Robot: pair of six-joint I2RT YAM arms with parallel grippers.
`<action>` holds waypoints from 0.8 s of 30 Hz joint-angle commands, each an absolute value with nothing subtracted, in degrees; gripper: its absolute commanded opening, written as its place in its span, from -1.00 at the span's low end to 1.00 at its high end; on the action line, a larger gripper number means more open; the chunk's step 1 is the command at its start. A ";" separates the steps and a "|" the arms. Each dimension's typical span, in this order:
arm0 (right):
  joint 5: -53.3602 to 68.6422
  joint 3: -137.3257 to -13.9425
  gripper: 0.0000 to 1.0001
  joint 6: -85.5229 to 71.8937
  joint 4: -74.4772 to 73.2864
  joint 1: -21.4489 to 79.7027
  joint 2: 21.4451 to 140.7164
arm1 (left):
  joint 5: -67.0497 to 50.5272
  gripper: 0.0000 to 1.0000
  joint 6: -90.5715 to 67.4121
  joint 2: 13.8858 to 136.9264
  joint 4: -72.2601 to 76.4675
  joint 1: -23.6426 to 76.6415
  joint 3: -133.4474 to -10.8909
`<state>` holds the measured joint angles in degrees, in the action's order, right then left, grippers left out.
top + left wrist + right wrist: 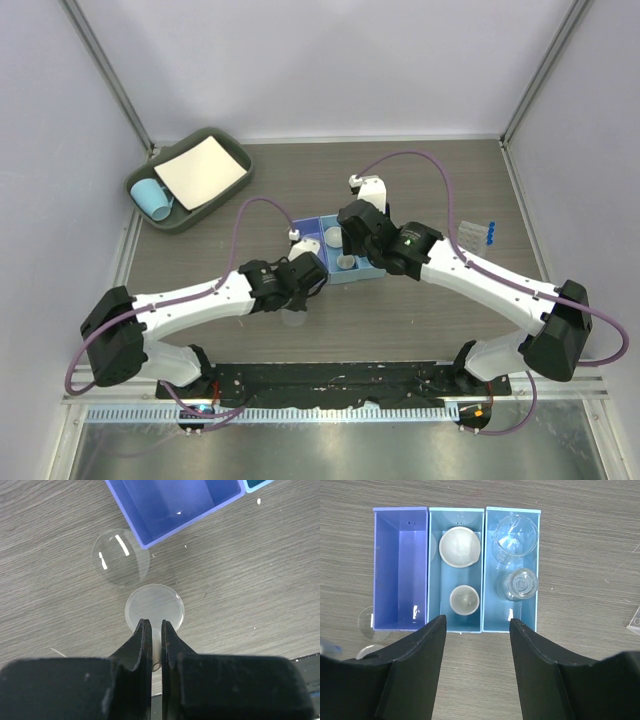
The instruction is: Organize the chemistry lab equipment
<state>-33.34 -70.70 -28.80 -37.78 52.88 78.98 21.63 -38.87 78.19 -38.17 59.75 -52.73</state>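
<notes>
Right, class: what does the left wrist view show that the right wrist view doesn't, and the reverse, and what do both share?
Only left wrist: the left gripper's closed fingertips. Only right wrist: the open right gripper, two whitish dishes, a beaker and a flask in the light-blue compartments. Both: the empty purple compartment, the clear glass disc beside it and the frosted round piece.

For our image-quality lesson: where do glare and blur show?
Left wrist: white glare streaks on the clear disc; none on the frosted dish in the left gripper. Right wrist: highlights on the beaker; the open right gripper looks soft-edged. Top view: even light, faint shadows.
</notes>
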 commanded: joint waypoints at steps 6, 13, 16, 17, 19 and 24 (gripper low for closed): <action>-35.85 -70.75 0.18 -27.95 -37.08 53.09 75.33 | 21.44 -1.00 -38.50 69.26 -48.95 59.68 -64.06; -37.09 -69.26 0.18 -27.77 -38.93 53.00 69.80 | 26.71 -1.00 -32.44 75.05 -52.73 58.71 -77.59; -37.00 -68.56 0.18 -27.51 -40.16 53.00 68.03 | 25.41 -1.00 -30.41 79.36 -50.89 55.47 -81.47; -37.18 -68.21 0.18 -27.51 -40.43 53.00 66.90 | 24.44 -1.00 -29.89 81.63 -50.45 53.02 -82.17; -37.09 -67.24 0.17 -27.68 -40.78 53.00 65.57 | 21.46 -1.00 -28.57 84.01 -48.96 50.64 -84.19; -35.16 -65.48 0.17 -27.86 -40.96 53.00 62.67 | 18.02 -1.00 -26.81 91.30 -46.59 44.22 -88.24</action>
<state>-35.44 -66.67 -28.08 -40.77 52.88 64.82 21.45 -29.71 87.85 -49.34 48.29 -84.01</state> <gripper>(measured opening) 0.588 0.073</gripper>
